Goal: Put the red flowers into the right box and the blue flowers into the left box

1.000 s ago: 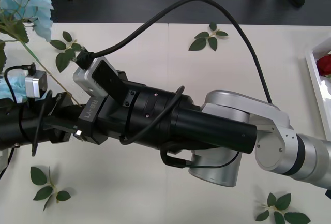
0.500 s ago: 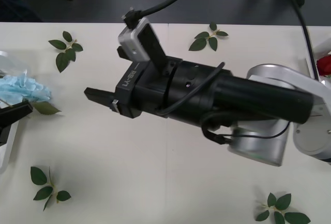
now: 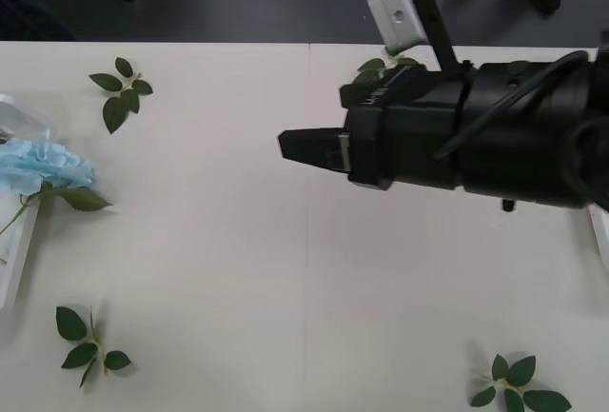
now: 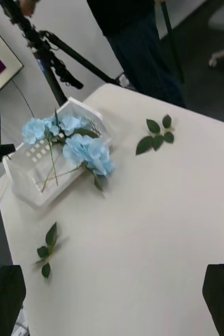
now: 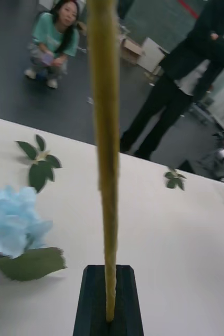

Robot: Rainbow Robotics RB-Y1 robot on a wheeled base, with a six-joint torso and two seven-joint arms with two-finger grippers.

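The white desk (image 3: 238,269) takes up most of the front view. The right arm reaches over its right half, and the right tool (image 3: 290,146) points toward the robot's left, above the middle of the desk. Its black fingers (image 4: 4,296) are spread wide with nothing between them.

The left box (image 4: 25,181) sits at the desk's left edge and holds the blue flowers (image 4: 85,152). One puffy head hangs over the rim onto the desk and the others lie inside.

Loose leaf sprigs (image 3: 119,93) are scattered well apart around the desk.

The left tool (image 5: 109,302) is near the overhanging bloom with its fingers pressed together. A thin yellowish strip (image 5: 105,131) rises from them, and it is unclear whether they pinch it.
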